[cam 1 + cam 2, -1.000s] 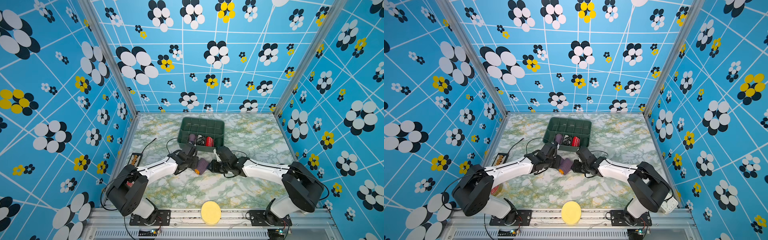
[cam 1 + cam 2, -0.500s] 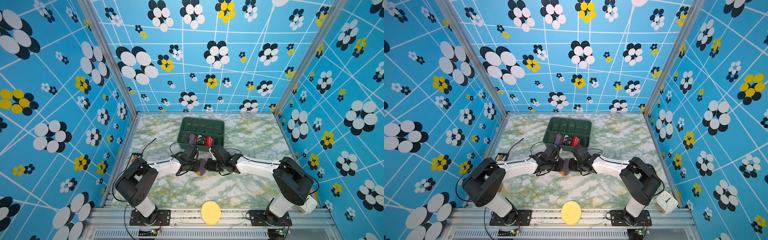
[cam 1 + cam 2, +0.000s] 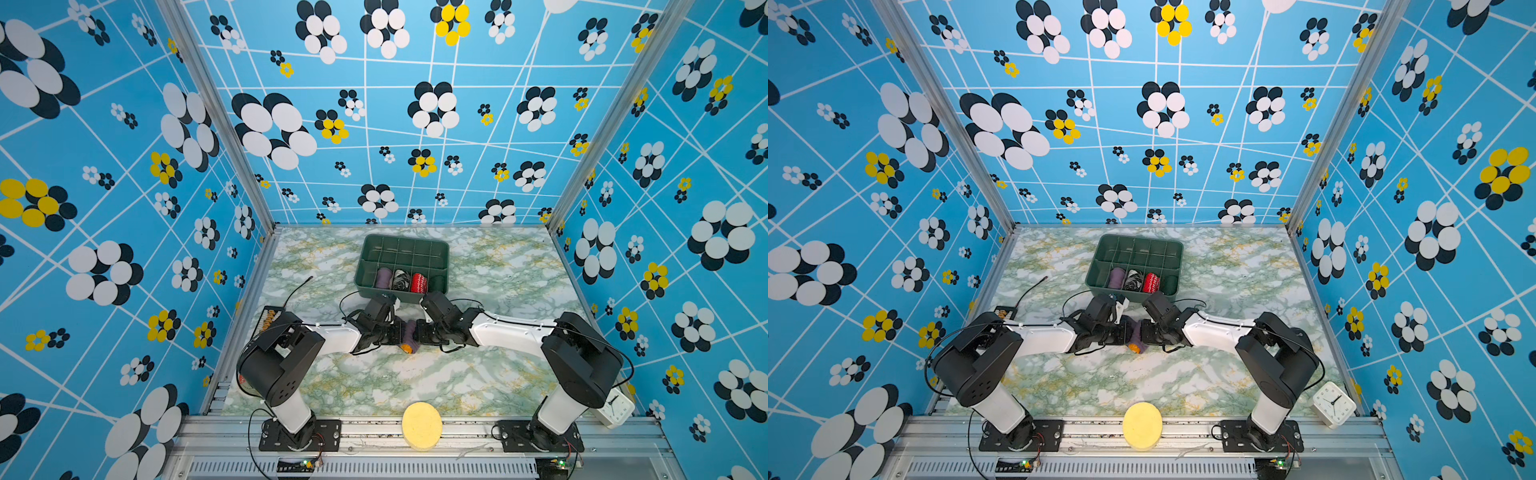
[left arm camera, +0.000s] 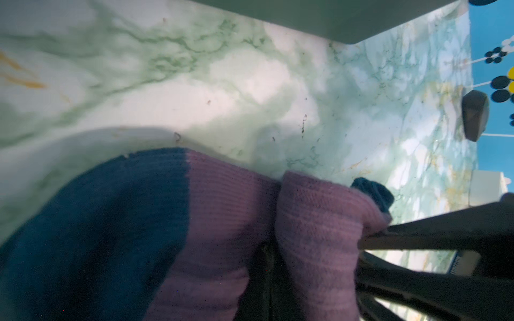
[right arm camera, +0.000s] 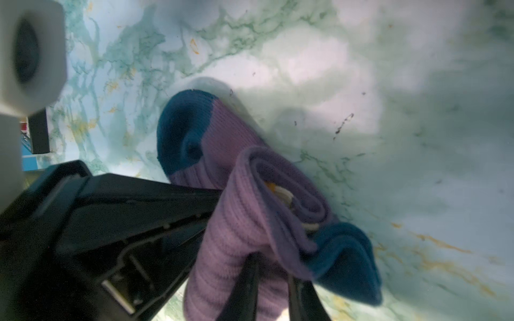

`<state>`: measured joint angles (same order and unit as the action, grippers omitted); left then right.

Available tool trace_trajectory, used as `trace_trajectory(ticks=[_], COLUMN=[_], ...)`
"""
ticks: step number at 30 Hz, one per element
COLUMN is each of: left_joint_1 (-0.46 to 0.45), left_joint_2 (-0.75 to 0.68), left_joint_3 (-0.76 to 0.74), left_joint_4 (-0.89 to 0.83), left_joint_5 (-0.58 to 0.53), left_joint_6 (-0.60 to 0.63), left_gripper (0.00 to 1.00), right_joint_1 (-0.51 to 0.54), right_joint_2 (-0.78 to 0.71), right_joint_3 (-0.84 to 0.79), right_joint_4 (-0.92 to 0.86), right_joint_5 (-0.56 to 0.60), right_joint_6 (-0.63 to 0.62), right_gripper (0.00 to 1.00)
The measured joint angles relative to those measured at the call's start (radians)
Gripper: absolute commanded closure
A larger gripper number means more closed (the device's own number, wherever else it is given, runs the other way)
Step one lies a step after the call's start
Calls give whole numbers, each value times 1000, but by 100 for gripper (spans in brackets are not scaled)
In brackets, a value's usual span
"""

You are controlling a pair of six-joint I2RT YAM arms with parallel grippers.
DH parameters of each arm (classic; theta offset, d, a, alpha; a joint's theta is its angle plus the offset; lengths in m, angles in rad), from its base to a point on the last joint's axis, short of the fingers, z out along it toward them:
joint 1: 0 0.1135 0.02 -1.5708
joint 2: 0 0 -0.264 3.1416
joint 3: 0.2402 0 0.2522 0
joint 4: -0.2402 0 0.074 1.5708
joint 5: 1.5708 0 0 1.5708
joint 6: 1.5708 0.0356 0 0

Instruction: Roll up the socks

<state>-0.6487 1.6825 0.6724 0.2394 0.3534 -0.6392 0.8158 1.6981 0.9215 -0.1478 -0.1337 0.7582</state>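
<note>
Here the socks (image 3: 409, 332), half-rolled, rest on the counter (image 3: 415, 386) just before the green bin (image 3: 405, 240), their long axis running bin-to-front, squarely between the left gripper (image 3: 400, 335) and right gripper (image 3: 419, 333), the left's jaws shut empty against the knit and the right's clenched on it from opposite sides, equally near.

Purple socks (image 5: 239, 230), green-veined marble table (image 3: 415, 374)
Ribbed purple knit with dark blue toe and heel, orange cuff; dark green bin (image 3: 362, 266); blue walls (image 3: 374, 124) with black, white and yellow flowers
</note>
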Motion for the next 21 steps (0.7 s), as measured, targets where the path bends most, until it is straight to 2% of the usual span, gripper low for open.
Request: trace_trajectory(ticks=[11, 21], left_joint_1=[0, -63], left_joint_2=[17, -4], left_joint_3=[-49, -85], left_joint_4=[117, 131], left_joint_5=[83, 93], left_joint_6=[-106, -151], left_gripper=[98, 97], right_joint_1=[0, 0], right_joint_2=[-9, 3], right_joint_3=[31, 95], right_joint_4=[-87, -179], right_joint_5=[27, 68], right_joint_6=[-60, -144], right_gripper=[78, 78])
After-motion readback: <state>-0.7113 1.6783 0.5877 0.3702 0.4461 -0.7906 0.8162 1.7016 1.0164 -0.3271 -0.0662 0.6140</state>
